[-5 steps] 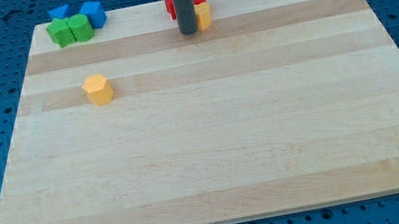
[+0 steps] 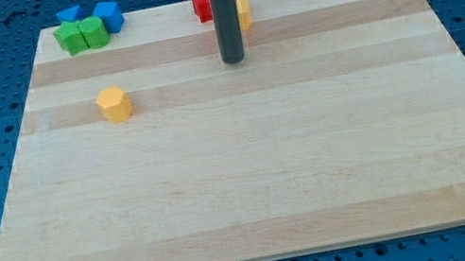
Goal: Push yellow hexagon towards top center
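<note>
Wooden board, my tip right of yellow hexagon

yellow hexagon | green blocks | blue blocks | red block | dark grey rod | pale striped wood board

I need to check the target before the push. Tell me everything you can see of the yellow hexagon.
The yellow hexagon is a small, matte, solid-yellow block with six sides and a flat top. It sits flat on the pale wooden board, in its upper left part, alone: nothing touches it. The green blocks lie above it near the top edge. My tip stands well off to its right.
</note>
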